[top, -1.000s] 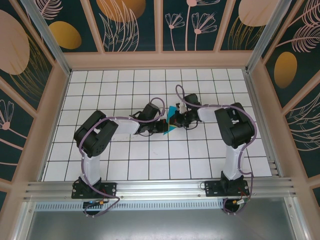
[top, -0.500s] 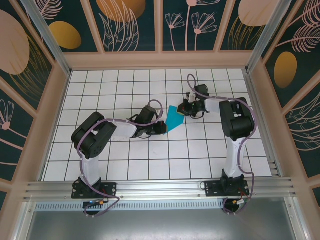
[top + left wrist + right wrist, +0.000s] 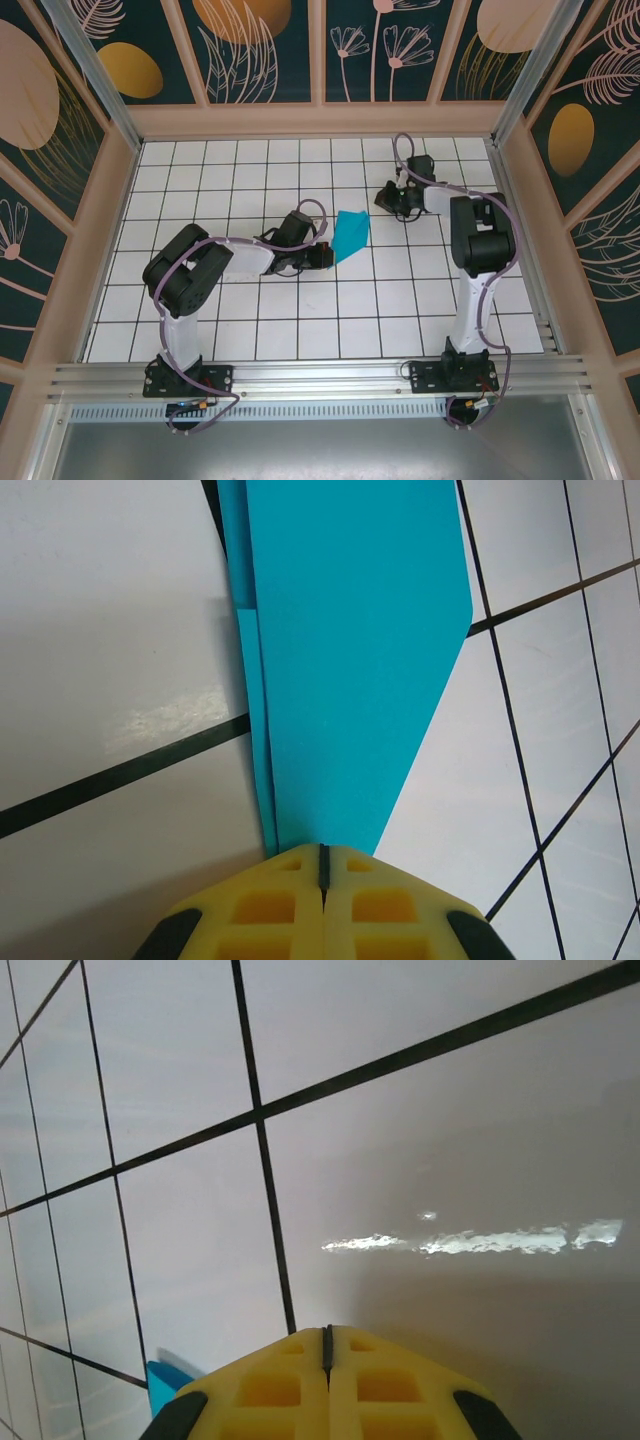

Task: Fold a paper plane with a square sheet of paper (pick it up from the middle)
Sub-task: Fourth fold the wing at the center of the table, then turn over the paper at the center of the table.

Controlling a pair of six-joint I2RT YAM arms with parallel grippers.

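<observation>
The teal-blue sheet of paper is folded into a tapering, layered shape near the middle of the tiled floor. Its narrow end runs into the closed yellow fingertips of my left gripper, which is shut on it. In the left wrist view the paper fans out away from the left gripper, with an extra layer edge along its left side. My right gripper hangs shut and empty over bare tiles, about one tile to the right of the paper. In the right wrist view a small teal corner peeks out beside the right gripper.
The white tiled floor with black grid lines is ringed by a wooden frame and patterned walls. A metal rail with both arm bases runs along the near edge.
My right gripper has let go of the paper and pulled back up and to the right. The paper now lies more spread out. My left gripper has barely moved.
</observation>
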